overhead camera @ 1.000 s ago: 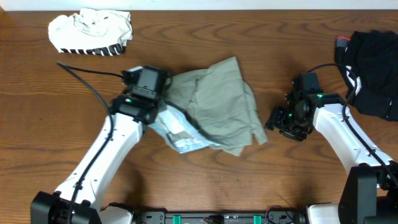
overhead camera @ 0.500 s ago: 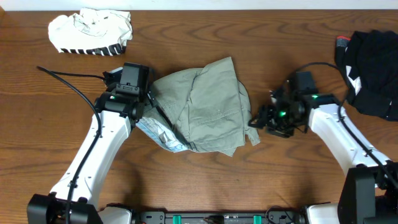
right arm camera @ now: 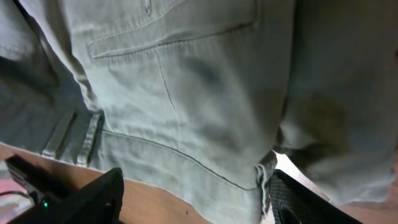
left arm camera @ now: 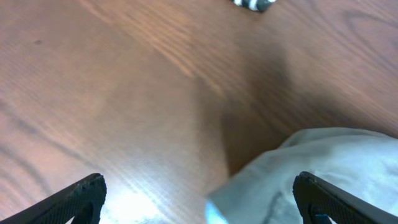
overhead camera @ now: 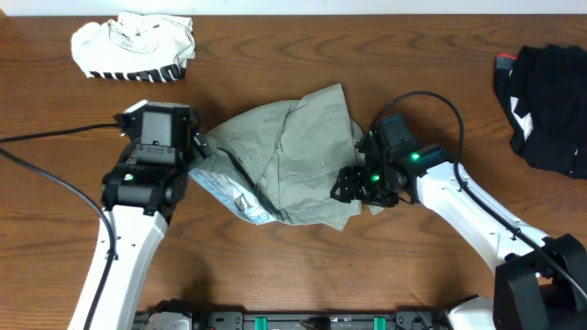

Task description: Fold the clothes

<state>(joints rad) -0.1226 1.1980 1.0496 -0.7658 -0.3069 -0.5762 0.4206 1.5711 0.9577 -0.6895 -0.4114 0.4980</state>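
The shorts [overhead camera: 293, 156] lie crumpled at the middle of the table [overhead camera: 303, 275], not yet folded. Within the last second they have been dragged slightly toward 9 o'clock, but the heap is about as wide and crumpled as it was.

The left gripper [left arm camera: 199, 202] has pulled back off the cloth to the shorts' 9 o'clock edge. Its fingers stand wide apart with nothing held — only bare wood and a pale corner of cloth lie between them.

The right gripper [right arm camera: 196, 199] has swung in from well clear at 3 o'clock and now sits over the hem at about 4 o'clock. Its fingers are also spread wide, with the seamed, pocketed cloth right under them, not pinched.

The likely meaning is that the left arm has finished its tug and the right is lining up a fresh grasp — smoothing comes first, folding after.

By count there are three garments: one pair of shorts, one striped garment [overhead camera: 136, 46] at 10 o'clock and one black garment [overhead camera: 550, 92] at 2 o'clock. There are two grippers.
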